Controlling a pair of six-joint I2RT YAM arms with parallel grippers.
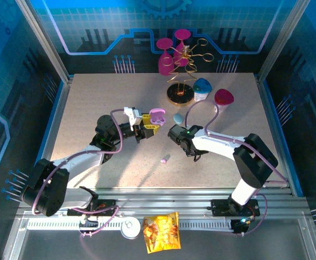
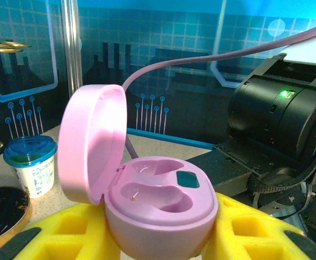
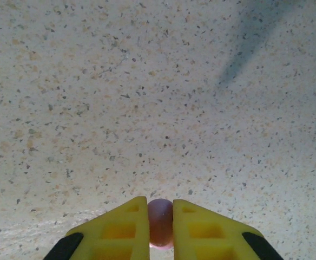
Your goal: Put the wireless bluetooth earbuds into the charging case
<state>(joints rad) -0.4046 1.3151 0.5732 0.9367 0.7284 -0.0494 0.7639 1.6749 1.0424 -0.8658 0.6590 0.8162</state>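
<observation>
Left jaws tight on open pink case [image 2: 163, 214], right jaws on a lilac-pink earbud [image 3: 160, 221]

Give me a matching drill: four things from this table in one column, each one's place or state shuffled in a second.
Things
1. open lilac-pink plastic charging case
2. tiny lilac plastic earbud, top view
3. pinkish rounded earbud, right wrist view
4. white plastic cup with blue lid

Places or states
A. pinched in the right gripper
B. standing upright beside the round gold stand base
C. clamped in the left gripper, lid raised
D. lying free on the speckled tabletop

Pairs: 1-C, 2-D, 3-A, 4-B.
</observation>
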